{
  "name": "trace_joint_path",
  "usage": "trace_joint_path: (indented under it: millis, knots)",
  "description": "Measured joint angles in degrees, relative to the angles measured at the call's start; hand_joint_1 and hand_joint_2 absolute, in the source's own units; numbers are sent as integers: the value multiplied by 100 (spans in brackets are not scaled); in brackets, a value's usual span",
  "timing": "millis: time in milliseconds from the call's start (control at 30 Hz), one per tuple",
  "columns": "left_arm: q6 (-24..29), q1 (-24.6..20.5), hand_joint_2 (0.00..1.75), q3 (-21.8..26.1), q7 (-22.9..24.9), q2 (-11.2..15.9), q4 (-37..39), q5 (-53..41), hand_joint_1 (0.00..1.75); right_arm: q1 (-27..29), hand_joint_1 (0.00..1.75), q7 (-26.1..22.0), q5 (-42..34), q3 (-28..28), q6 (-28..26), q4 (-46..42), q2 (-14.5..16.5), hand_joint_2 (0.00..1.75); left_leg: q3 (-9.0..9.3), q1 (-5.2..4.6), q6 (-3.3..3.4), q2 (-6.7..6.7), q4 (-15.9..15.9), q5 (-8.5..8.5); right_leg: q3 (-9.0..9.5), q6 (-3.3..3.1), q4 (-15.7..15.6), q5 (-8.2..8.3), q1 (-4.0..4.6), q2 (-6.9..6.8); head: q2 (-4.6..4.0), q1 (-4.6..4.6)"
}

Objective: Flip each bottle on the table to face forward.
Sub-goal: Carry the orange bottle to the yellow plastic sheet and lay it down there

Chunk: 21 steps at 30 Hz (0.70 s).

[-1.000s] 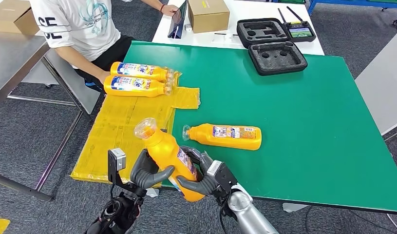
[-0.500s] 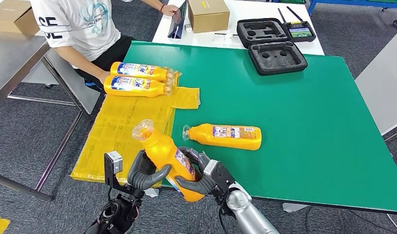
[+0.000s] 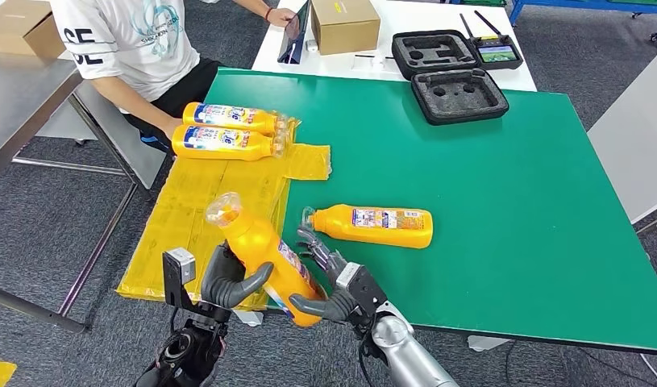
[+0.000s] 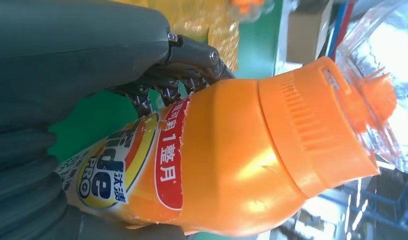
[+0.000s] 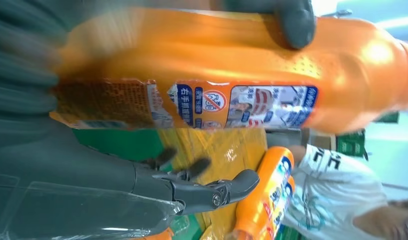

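Observation:
My left hand grips an orange detergent bottle around its body, above the table's near left corner. The bottle is tilted, its clear-capped top pointing up and left. The left wrist view shows its front label; the right wrist view shows its back label. My right hand is beside the bottle's base with its fingers spread apart from it; only the thumb lies near the bottom. A second bottle lies on the green table. Two more bottles lie side by side at the far left.
A yellow sheet covers the table's left edge and hangs over it. A seated person in a white shirt is at the far left corner. An open black foam case and a cardboard box stand at the back.
The held bottle has moved a little left with my left hand. My right hand's fingers have come off the bottle and spread.

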Motion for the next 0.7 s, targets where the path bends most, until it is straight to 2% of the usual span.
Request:
trace_joint_path:
  millis: [167,333,433,533,600,700]
  knots:
    - [431,-25,175,166,-140,17,-63,-195,175,112,0,-4,-242,-27,23,-345,9,0,0,0,0,0,0,0,0,0,0,0,0,0,0,0]
    - [565,-37,175,308,-167,33,-107,-225,175,225,0,-6,-306,-30,19,-692,8,0,0,0,0,0,0,0,-1,0,0,0,-1,0,0,1]
    - [849,-50,175,368,-349,47,-142,-455,175,269,0,-6,-422,-26,39,-866,3,0,0,0,0,0,0,0,-2,0,0,0,0,0,0,1]
    - [1564,-178,175,425,-597,130,-220,-1470,175,363,0,-6,-705,-7,101,-1199,-13,0,0,0,-1,-1,0,2,-2,0,0,0,0,-1,0,0]
    - [1979,-351,175,444,-499,231,-237,-2418,175,472,0,-7,-993,9,157,-1570,-18,0,0,1,-2,-2,0,2,-2,0,1,0,0,-2,0,0]
    - [2162,-678,175,424,-201,379,-90,-3489,175,621,0,-9,-1314,29,287,-2169,-18,0,1,1,-3,-1,0,3,-3,-1,1,0,1,-1,0,1]
